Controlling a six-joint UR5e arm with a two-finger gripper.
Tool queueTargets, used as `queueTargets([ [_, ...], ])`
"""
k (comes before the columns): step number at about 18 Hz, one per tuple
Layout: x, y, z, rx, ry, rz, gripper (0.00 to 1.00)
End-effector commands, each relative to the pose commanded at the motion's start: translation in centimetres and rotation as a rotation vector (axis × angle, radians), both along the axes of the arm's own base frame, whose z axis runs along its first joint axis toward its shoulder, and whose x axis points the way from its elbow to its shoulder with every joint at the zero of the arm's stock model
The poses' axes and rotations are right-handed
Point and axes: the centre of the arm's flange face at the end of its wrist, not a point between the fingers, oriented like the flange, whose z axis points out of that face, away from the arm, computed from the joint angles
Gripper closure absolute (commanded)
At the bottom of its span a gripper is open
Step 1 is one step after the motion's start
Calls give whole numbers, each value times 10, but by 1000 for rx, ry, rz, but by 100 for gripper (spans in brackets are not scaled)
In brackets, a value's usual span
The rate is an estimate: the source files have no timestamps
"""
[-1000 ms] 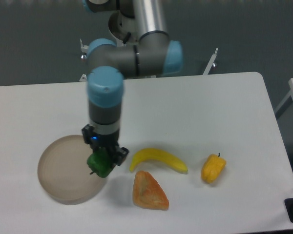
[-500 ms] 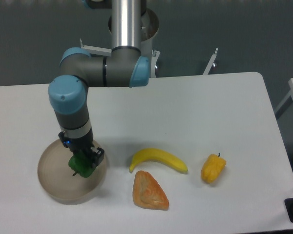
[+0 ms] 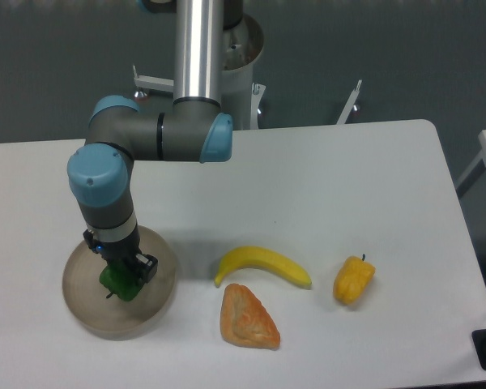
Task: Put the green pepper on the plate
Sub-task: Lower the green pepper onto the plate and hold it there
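Gripper (image 3: 119, 275) sits over the plate (image 3: 83, 304), jaws clenched on the green pepper (image 3: 117, 284), which is w/in the plate's rim, near its middle. Can't tell if pepper touches the dish. Right of plate on the white surface (image 3: 348, 186): banana (image 3: 262, 265), orange wedge-shaped food (image 3: 247, 318), yellow-orange pepper (image 3: 354, 279) farthest.

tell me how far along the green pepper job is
Done: the green pepper has been picked up and brought over the plate. In hand: the hand is shut on the pepper, low over the plate's middle. Left: open the hand to release it and lift away. The banana lies untouched.
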Motion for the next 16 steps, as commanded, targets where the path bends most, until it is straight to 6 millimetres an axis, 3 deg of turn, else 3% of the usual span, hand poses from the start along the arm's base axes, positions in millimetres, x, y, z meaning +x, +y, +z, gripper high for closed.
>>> queueTargets([
  [6,-1,0,-14,-16,3,-9,49],
  [16,0,0,-18,-28,5,-10,49],
])
